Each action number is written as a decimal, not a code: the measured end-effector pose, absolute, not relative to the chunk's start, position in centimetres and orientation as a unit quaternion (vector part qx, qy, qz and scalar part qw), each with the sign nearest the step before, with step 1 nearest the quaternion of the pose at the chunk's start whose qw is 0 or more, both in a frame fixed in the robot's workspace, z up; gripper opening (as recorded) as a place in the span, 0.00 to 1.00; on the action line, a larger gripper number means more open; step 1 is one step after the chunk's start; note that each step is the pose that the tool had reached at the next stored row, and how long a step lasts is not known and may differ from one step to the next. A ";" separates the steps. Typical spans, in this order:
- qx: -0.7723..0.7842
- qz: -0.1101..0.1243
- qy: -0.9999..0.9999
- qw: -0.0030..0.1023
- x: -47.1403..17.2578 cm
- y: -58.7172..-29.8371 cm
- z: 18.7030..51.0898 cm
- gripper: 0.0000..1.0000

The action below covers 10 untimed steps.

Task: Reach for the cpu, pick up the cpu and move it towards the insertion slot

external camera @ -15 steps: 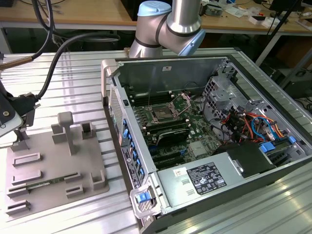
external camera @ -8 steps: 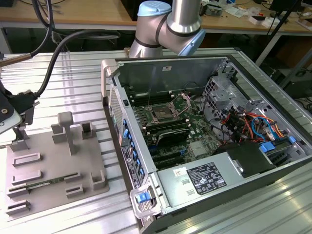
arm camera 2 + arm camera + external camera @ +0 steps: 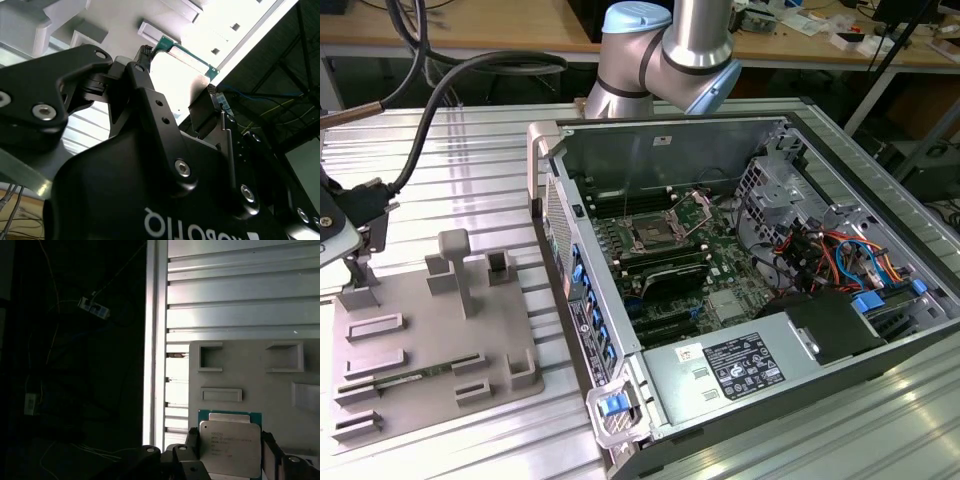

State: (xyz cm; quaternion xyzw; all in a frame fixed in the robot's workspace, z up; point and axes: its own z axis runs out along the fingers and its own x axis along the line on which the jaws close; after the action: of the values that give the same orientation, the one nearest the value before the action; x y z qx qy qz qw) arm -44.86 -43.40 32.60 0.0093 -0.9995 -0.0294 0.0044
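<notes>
The cpu (image 3: 230, 449) is a flat square chip with a silvery top and a thin green rim, seen in the first wrist view over the grey tray (image 3: 280, 390). My gripper (image 3: 230, 441) has one black finger against each of two opposite edges, shut on the chip. In the second wrist view the gripper (image 3: 179, 70) holds the same chip (image 3: 189, 54) by its green edge. The insertion slot (image 3: 650, 234) is the square socket with a metal frame on the green motherboard inside the open computer case, far toward the exterior view's right of the arm's tool end (image 3: 360, 215).
The grey tray (image 3: 420, 330) has upright posts (image 3: 455, 265) and rectangular recesses, and a long green memory stick (image 3: 405, 378) lies in one of them. The case wall (image 3: 560, 250) stands between tray and motherboard. Coloured cables (image 3: 830, 260) and a power supply (image 3: 740, 365) fill the case's right side.
</notes>
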 end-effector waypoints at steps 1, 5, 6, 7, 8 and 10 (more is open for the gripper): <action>0.009 -0.029 -1.000 0.004 -44.9 -43.4 32.7 0.55; 0.009 -0.029 -1.000 0.004 -44.9 -43.4 32.9 0.55; 0.009 -0.029 -1.000 0.004 -44.9 -43.4 33.0 0.55; 0.009 -0.029 -1.000 0.004 -44.9 -43.4 33.1 0.55; 0.009 -0.029 -1.000 0.004 -44.9 -43.4 33.1 0.55; 0.009 -0.029 -1.000 0.004 -44.9 -43.4 33.2 0.55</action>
State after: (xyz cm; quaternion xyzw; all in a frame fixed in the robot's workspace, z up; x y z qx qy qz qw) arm -44.86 -43.40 33.25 0.0092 -0.9995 -0.0294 0.0044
